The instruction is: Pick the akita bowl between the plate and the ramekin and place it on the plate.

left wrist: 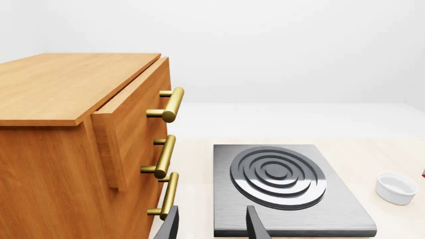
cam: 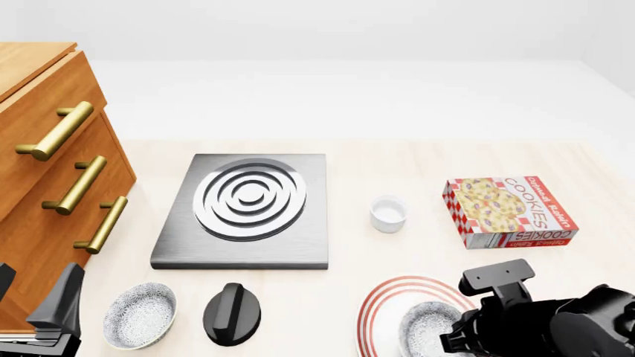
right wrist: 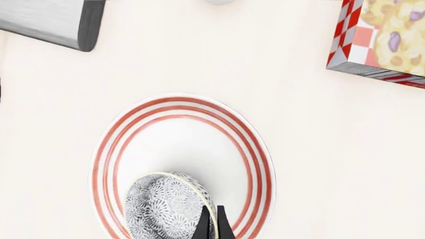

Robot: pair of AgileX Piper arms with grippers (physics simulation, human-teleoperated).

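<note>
Akita bowl: the akita bowl [right wrist: 166,206] hangs over the plate [right wrist: 182,107], tilted, toward its near side.
Right gripper: the right gripper [right wrist: 210,224] is clenched on the bowl's rim — a thin pinch.
Risk: let go while tilted, I judge the bowl could rock, slide to the red rings or tip off the plate's edge.
Left gripper: the left gripper [left wrist: 211,224] is spread and holds nothing.
Around: ramekin [cam: 389,213], cookie box [cam: 508,212] and a second speckled bowl [cam: 140,315] sit apart on the bench [cam: 397,163] — clear of the drop.
</note>
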